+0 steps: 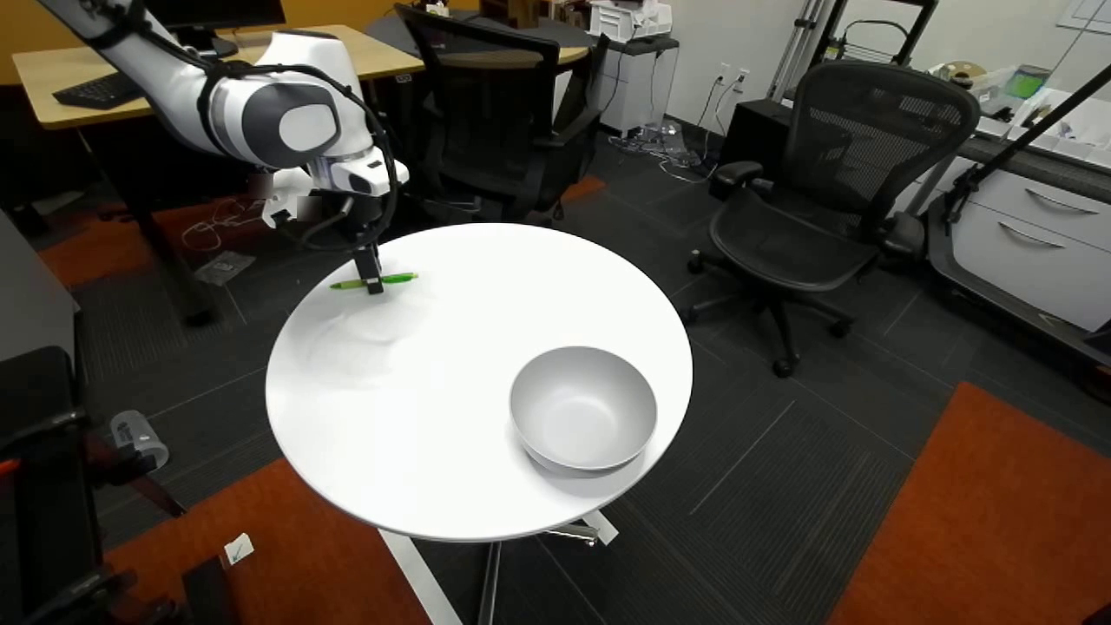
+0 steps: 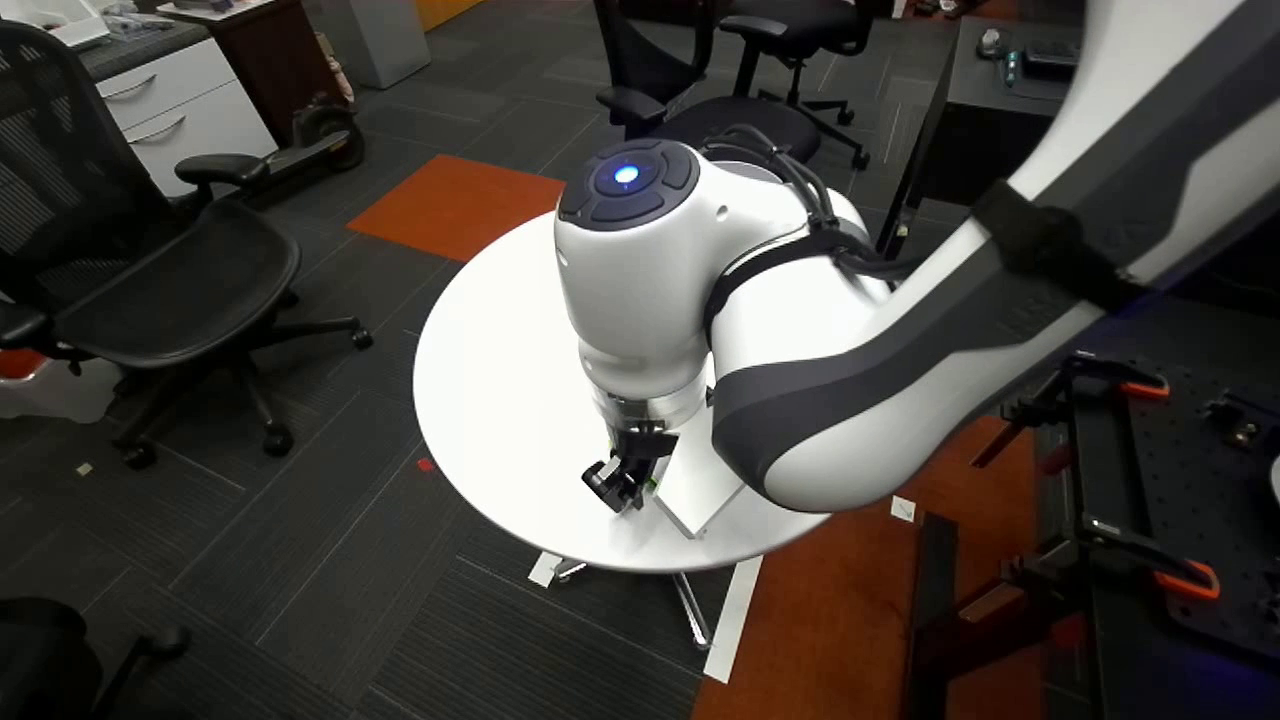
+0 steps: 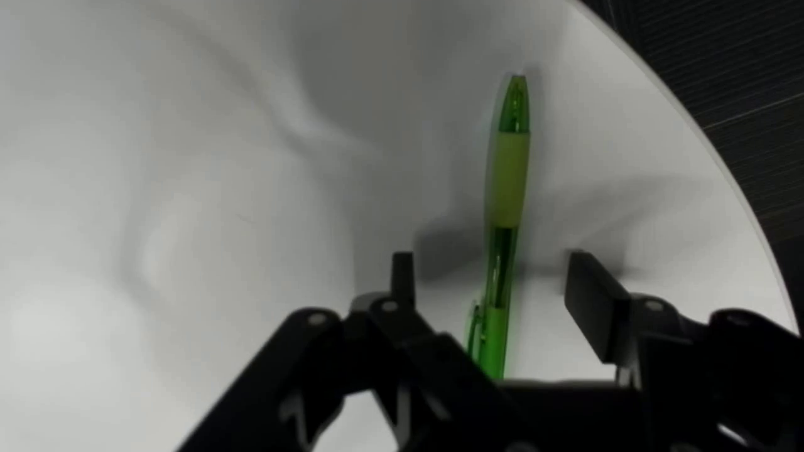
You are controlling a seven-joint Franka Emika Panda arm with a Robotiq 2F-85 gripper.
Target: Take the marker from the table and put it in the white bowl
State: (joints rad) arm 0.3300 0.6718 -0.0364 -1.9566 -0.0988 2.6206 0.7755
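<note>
1. Tabletop [image 1: 443, 399] is stretching open toward bowl [image 1: 583, 408], its edge curving near gripper [image 3: 491, 270].
2. Green pen [image 3: 509, 182] is lying on it between spread fingers [image 3: 597, 314] — tip and long axis pointing up the wrist view.

In an exterior view: high, tilted down, nearly all the table [image 1: 434, 434], arm [image 1: 291, 126] at its far-left edge. In an exterior view: high, another side, arm much nearer, crossing the right edge. Both share table, arm. Wrist view: close, facing down, marker [image 3: 510, 179] near table edge.
</note>
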